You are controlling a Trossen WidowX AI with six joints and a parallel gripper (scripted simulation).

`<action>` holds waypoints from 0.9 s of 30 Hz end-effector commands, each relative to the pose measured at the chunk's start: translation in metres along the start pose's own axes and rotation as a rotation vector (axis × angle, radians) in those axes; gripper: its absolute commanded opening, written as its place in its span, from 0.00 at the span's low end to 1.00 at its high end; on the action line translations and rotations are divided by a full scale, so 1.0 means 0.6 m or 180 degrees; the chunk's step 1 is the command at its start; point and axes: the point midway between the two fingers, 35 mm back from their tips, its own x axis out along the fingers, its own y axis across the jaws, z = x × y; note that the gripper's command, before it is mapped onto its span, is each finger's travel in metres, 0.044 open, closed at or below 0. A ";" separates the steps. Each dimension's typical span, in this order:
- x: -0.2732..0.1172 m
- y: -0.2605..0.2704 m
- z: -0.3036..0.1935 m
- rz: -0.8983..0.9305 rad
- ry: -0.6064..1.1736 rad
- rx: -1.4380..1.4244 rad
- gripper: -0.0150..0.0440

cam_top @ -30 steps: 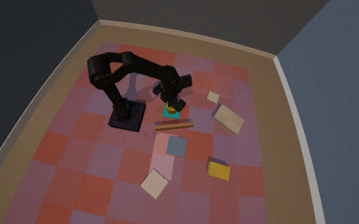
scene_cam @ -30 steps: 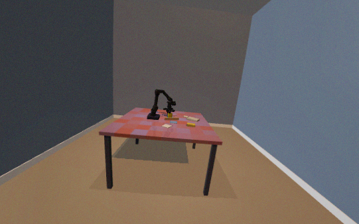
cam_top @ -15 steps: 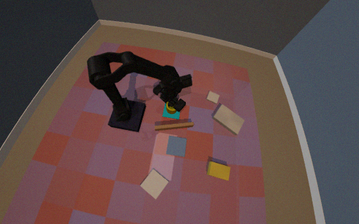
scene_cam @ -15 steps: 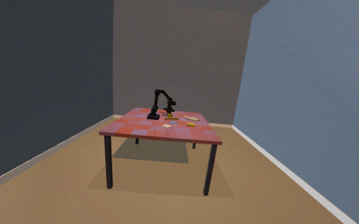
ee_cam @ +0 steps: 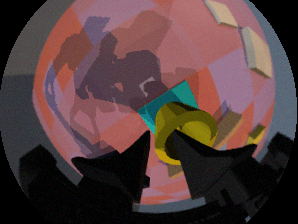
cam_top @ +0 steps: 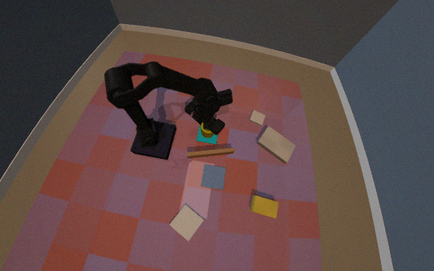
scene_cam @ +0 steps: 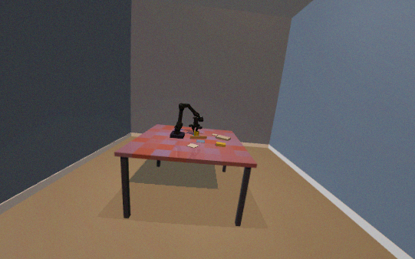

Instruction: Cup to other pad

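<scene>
Marbles in cup not discernible; teal pad partly hidden under cup.

Yellow cup upright on teal pad; blue-grey pad apart.
</scene>
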 end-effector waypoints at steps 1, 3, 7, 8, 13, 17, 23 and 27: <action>-0.009 -0.001 0.001 -0.0004 -0.0003 0.0009 0.50; -0.014 -0.001 0.002 -0.0004 -0.0003 0.0009 0.50; -0.023 -0.001 0.002 -0.0005 -0.0002 0.0011 0.50; -0.025 -0.001 0.002 -0.0005 -0.0002 0.0011 0.50; -0.037 -0.001 0.003 -0.0006 -0.0002 0.0013 0.50; -0.046 -0.001 0.003 -0.0007 -0.0002 0.0014 0.50; -0.059 -0.001 0.004 -0.0008 -0.0001 0.0016 0.50; -0.067 -0.001 0.004 -0.0009 -0.0001 0.0017 0.50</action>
